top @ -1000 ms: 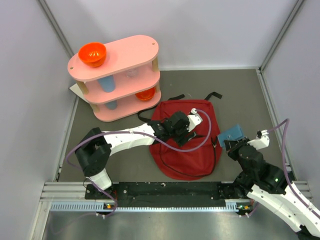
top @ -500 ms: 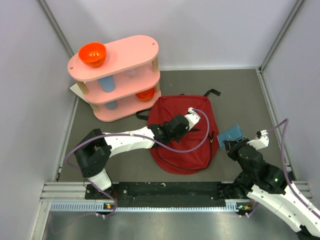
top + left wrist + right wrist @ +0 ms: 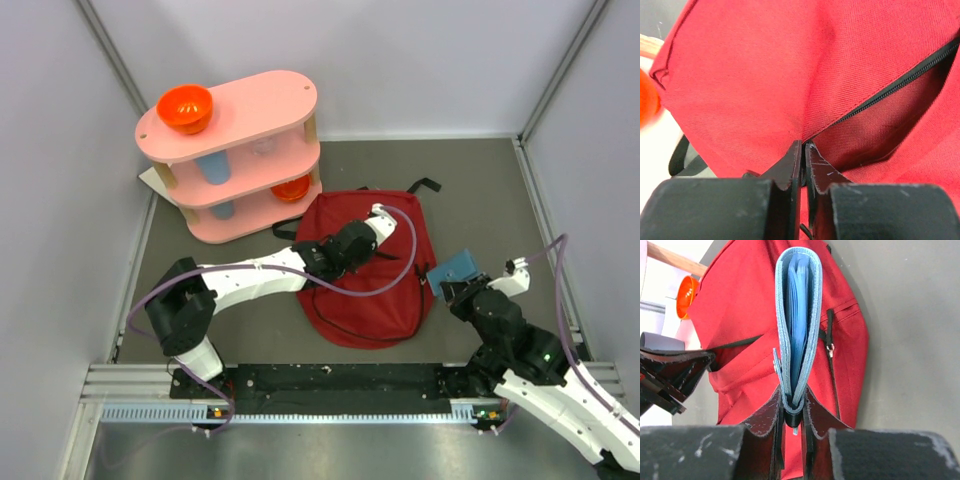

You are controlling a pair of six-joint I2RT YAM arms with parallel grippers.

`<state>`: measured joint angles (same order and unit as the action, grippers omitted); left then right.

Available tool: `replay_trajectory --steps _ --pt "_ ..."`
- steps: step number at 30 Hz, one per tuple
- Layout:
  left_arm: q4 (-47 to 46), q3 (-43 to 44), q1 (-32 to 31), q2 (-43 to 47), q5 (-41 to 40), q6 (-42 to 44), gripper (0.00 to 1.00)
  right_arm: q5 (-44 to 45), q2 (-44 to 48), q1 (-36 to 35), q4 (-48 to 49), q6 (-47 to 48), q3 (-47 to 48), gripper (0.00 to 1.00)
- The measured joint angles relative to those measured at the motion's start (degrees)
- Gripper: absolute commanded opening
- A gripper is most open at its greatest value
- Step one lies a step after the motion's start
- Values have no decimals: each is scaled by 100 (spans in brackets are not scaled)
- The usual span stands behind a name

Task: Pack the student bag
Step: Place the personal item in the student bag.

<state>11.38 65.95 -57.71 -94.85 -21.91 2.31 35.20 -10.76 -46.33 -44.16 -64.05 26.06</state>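
Note:
The student bag [image 3: 372, 295] is a dark red backpack lying flat on the grey floor mat, and it fills the left wrist view [image 3: 765, 75]. My left gripper [image 3: 348, 252] is over the bag's upper part. Its jaws [image 3: 803, 146] are shut on the fabric edge beside the black zip [image 3: 900, 82], which gapes a little to the right. My right gripper [image 3: 447, 287] is just off the bag's right side. It [image 3: 794, 405] is shut on the spine of a blue notebook [image 3: 799, 315], held upright on edge [image 3: 460, 268]. The bag [image 3: 740, 330] lies beyond it.
A pink three-tier shelf [image 3: 240, 110] stands at the back left, close to the bag's top corner. It carries an orange bowl [image 3: 185, 108] on top, another orange bowl [image 3: 290, 187] on a lower tier, and blue cups [image 3: 212, 165]. Black straps [image 3: 425, 187] trail behind the bag. White walls enclose the mat.
My left gripper closed from open onto the bag's zip edge and shifted slightly back-left, bunching the fabric. The right arm edged a little left with the notebook.

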Motion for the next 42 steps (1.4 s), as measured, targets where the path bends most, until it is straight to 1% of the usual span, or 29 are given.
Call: replay_trajectory --steps 2,4,7,11,15,20,23,28,32,36,40,42 --pt "33 85 15 0 -33 57 4 -107 -79 0 157 33 -59 8" --pt "59 144 20 0 -46 83 1 -249 -186 0 396 90 -133 7" --pt "103 195 20 0 -26 90 4 -612 -472 0 957 127 -286 5" --pt "212 240 20 39 68 90 0 -1178 -931 0 1818 149 -518 2" --pt "271 243 20 223 264 76 0 -1821 -1617 0 2927 146 -702 0" --pt "337 243 26 446 527 35 0 -2461 -2424 0 4074 120 -743 0" --pt "348 254 37 463 603 -33 0 -2815 -2861 0 4610 37 -743 0" --pt "415 332 42 463 616 -195 0 -3357 -3340 0 5390 -278 -774 0" --pt "466 404 57 463 651 -332 0 -3644 -3792 17 5963 -597 -942 0" --pt "542 404 70 463 640 -437 0 -3917 -4321 190 6577 -848 -1047 0" --pt "520 420 111 463 531 -481 0 -4647 -5049 796 7184 -1108 -1054 0" --pt "533 428 120 463 446 -522 0 -4852 -5300 872 7466 -1213 -1054 0"
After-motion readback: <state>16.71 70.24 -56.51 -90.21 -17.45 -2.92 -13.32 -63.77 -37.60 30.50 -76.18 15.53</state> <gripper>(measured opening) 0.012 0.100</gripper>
